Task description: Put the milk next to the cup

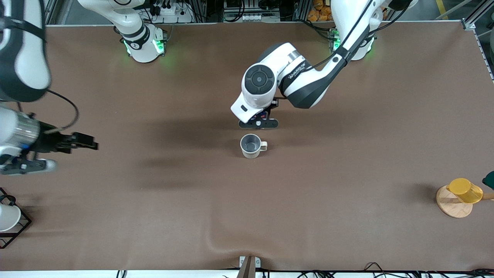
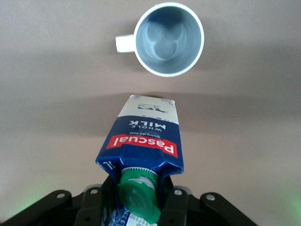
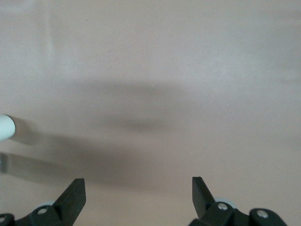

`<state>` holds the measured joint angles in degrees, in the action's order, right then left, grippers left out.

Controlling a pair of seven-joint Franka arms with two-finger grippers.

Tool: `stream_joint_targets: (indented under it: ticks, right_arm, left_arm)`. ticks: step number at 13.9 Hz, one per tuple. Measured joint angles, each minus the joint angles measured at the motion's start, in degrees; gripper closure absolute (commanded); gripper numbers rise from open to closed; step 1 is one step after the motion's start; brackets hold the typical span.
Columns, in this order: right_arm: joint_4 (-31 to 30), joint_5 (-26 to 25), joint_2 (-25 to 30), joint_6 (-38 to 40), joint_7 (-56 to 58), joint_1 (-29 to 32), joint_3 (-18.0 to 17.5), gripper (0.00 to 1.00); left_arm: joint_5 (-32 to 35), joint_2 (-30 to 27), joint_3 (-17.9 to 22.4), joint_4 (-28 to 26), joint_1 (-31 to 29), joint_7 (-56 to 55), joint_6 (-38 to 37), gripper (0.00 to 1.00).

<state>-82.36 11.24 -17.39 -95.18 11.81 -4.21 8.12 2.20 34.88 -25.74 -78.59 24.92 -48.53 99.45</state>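
Brown table (image 1: 347, 173) at the placing step | right gripper (image 3: 138, 193) moves, fingers spread and empty, over the right arm's end | left gripper (image 2: 141, 200) clamps the milk (image 2: 141, 141) low, just beside the cup (image 1: 251, 146) at mid-table | next: lower until seated upright, then release.

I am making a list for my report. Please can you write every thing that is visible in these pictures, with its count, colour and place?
milk carton: one, dark blue and white, green cap, red label; in the left gripper, beside the mug.
mug: one, cream-white, grey inside; table middle.
yellow cup: one; on a round wooden base, at the left arm's end.
white cup: one; in a black wire rack, at the right arm's end.
table: one, brown.
left gripper: shut on the carton, over the table by the mug.
right gripper: open, moving at its own end.
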Motion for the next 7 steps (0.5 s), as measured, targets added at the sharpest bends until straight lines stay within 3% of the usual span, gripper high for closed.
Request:
stream_joint_targets:
  ticks: [4, 7]
  right_arm:
    - [-0.07, -1.23, 2.89, 1.58, 5.00, 2.43, -0.12, 0.00]
    - [-0.09, -2.16, 6.20, 4.12, 5.00, 3.86, -1.89, 0.00]
  left_arm:
    - [0.02, 1.08, 4.74, 1.29, 3.75, -0.12, 0.00, 0.67]
    - [0.03, 1.50, 5.70, 2.25, 5.47, -1.89, 0.11, 0.67]
